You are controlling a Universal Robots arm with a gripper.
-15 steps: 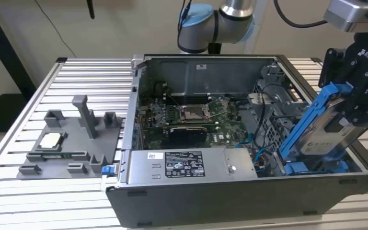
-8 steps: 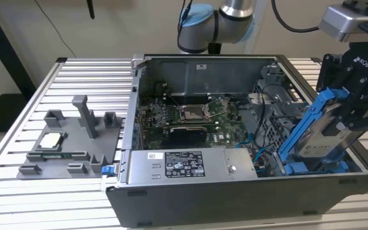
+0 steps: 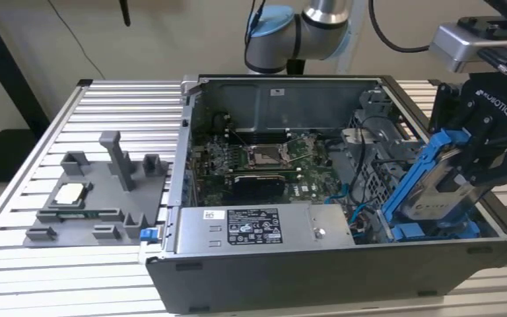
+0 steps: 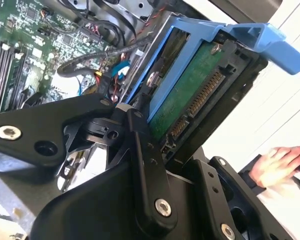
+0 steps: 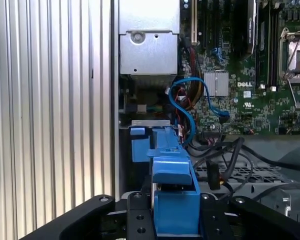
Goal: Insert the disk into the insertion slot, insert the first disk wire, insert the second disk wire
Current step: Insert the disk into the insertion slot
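Disk (image 3: 437,191) in its blue carrier hangs tilted over the lower right corner of the open computer case (image 3: 324,281), at the right of the exterior view. Its upper end leans towards the exterior view's right and its lower end points down into the case, close to some blue plastic pieces (image 3: 438,231) on the case floor. The gripper (image 3: 469,165) is clamped onto the disk from the right edge of that frame, its black fingers (image 3: 500,168) pressed against the carrier.

In the second wrist view the disk (image 4: 190,95) shows its green circuit side and connector strip, with the gripper (image 4: 190,137) closed around it. A person's hand (image 4: 280,165) rests beyond it on a pale surface. In the first wrist view the blue carrier end of the disk (image 5: 172,197) sits between the two arms of the gripper (image 5: 175,220), and past it lie looping blue cables (image 5: 182,100) and the motherboard (image 5: 240,95).

The case stands on a slatted metal bench (image 3: 121,105). A grey fixture tray (image 3: 95,205) lies on the bench at the left of the exterior view, well apart from the gripper
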